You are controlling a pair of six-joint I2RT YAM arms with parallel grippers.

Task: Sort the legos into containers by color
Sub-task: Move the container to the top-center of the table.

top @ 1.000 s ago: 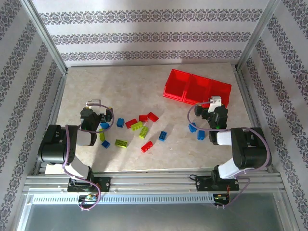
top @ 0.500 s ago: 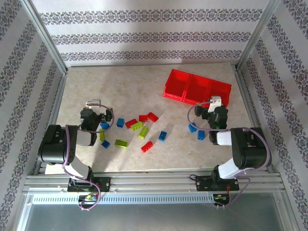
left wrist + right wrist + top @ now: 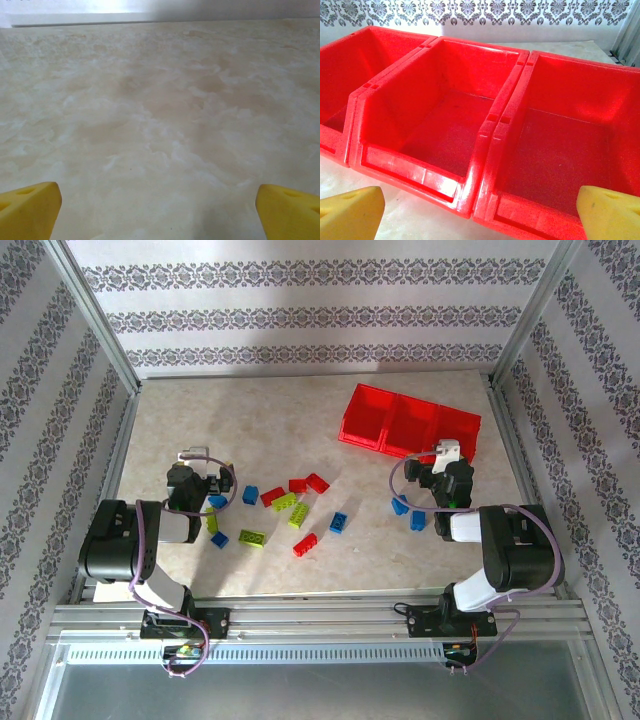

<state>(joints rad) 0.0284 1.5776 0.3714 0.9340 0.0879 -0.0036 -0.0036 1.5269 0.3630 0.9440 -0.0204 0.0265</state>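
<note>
Well, nothing has shifted since a second ago: small red, blue and lime-green studded plastic legos (image 3: 285, 502) lie scattered mid-table (two blue ones nearer the right arm), well short of the three joined opaque red plastic bins (image 3: 408, 425) at far right. The left gripper (image 3: 160, 210) and the right gripper (image 3: 480, 210) have their jaws apart, holding nothing.

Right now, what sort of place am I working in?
Probably a robot test booth, not a home: wallpapered panels in an aluminium frame box in a marble-look tabletop holding lego bricks and red bins.

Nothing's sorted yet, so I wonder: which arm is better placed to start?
Probably the right: two blue bricks lie just beside it, and its open jaws face the bins, close ahead. The left's jaws face bare table.
</note>
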